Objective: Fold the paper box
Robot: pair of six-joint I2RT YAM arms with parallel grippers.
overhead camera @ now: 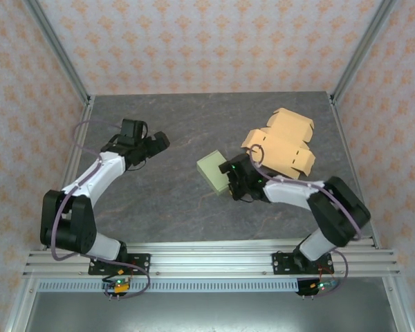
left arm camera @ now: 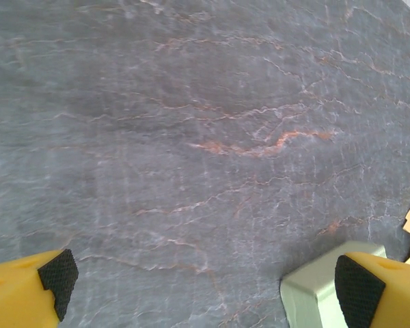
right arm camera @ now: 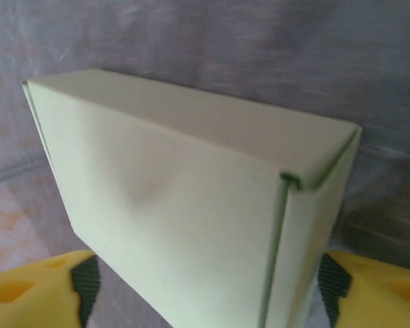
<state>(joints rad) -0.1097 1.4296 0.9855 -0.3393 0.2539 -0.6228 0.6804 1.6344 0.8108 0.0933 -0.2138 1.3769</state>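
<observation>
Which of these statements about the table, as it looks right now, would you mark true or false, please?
1. The green box is already closed into a box shape. True.
2. The left gripper holds the tan cardboard. False: it is open above the bare table.
3. The tan cardboard lies at the table's right rear. True.
4. The green box rests on top of the tan cardboard. False: it lies on the table to the cardboard's left, with the right gripper at it.
</observation>
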